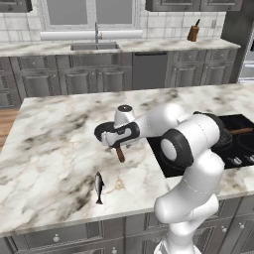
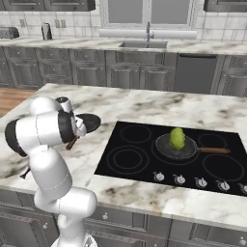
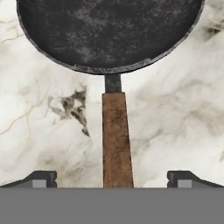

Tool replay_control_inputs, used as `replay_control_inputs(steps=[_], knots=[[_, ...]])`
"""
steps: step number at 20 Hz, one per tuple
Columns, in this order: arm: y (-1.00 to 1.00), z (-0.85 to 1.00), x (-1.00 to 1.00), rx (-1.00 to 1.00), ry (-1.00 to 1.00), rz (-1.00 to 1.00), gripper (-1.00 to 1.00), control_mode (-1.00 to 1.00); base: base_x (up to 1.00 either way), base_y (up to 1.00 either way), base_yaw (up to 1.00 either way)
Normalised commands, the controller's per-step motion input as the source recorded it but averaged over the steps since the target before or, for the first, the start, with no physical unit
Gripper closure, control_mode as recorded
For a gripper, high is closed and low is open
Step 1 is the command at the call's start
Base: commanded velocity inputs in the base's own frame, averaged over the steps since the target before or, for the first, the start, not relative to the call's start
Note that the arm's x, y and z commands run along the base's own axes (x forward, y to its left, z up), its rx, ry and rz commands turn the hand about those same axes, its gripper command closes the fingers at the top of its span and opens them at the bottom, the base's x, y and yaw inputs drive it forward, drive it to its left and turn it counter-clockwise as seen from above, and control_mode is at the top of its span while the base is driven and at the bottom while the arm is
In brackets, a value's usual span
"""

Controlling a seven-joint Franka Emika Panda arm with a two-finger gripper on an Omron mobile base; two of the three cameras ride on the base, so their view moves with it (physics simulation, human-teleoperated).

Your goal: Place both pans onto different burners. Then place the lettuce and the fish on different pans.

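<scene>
One dark pan lies on the marble island left of the cooktop, its brown wooden handle pointing toward my hand. My gripper hovers open just above that handle, one fingertip on each side and neither touching it. From the left base, the handle's end sticks out below the gripper. The other pan sits on a middle burner of the black cooktop, with the yellow-green lettuce inside it. The silver-grey fish lies on the marble near the island's front edge.
Silver knobs line the cooktop's front edge. Several ring burners, such as the front-left one, are bare. A sink and a knife block stand on the far counter across the aisle.
</scene>
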Motion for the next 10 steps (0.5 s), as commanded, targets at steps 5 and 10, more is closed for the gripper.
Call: replay_control_inputs(steps=[5,10], knots=[[0.06,-0.14,0.1,0.0,0.0,0.0,-1.0,-1.0,0.0,0.0,0.0],[0.0,-0.15,0.08,0.0,0.0,0.0,-1.0,-1.0,0.0,0.0,0.0]])
